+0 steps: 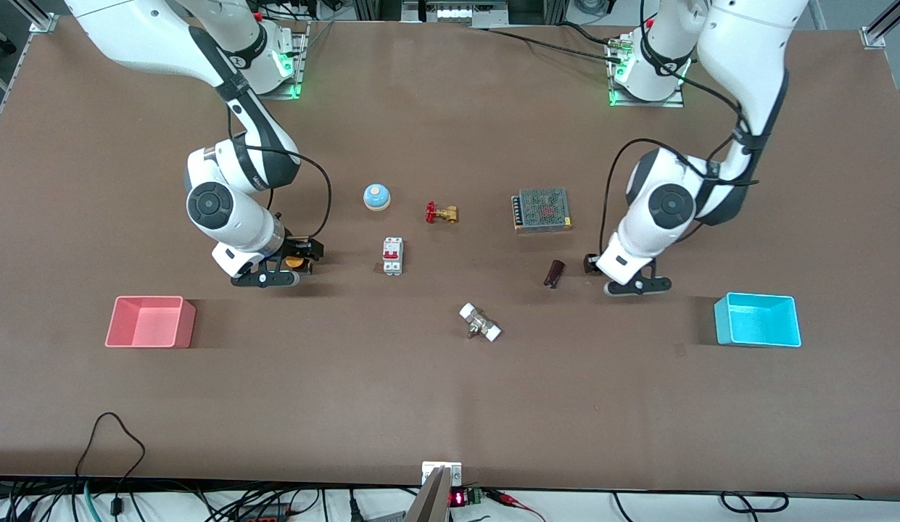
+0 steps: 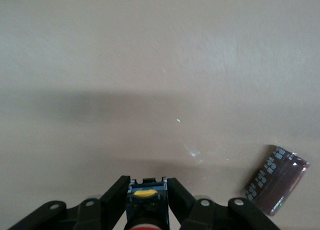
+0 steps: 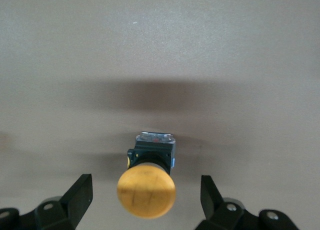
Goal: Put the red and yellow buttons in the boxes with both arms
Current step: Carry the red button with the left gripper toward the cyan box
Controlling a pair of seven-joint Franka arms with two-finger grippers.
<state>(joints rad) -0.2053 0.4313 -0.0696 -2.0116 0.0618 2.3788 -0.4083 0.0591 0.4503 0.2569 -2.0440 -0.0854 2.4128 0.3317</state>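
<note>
My right gripper is low at the table, open, its fingers wide on either side of the orange-yellow button, not touching it. In the right wrist view the button lies on its side between the fingertips. My left gripper is low at the table and shut on the red button. In the left wrist view its fingers press both sides of the button's dark body; only a sliver of red cap shows. The salmon pink box and the cyan box stand nearer the front camera, one toward each end.
A dark cylinder lies on the table close beside the left gripper; it also shows in the left wrist view. A white-and-red breaker, blue bell, brass valve, grey mesh unit and white-capped fitting sit mid-table.
</note>
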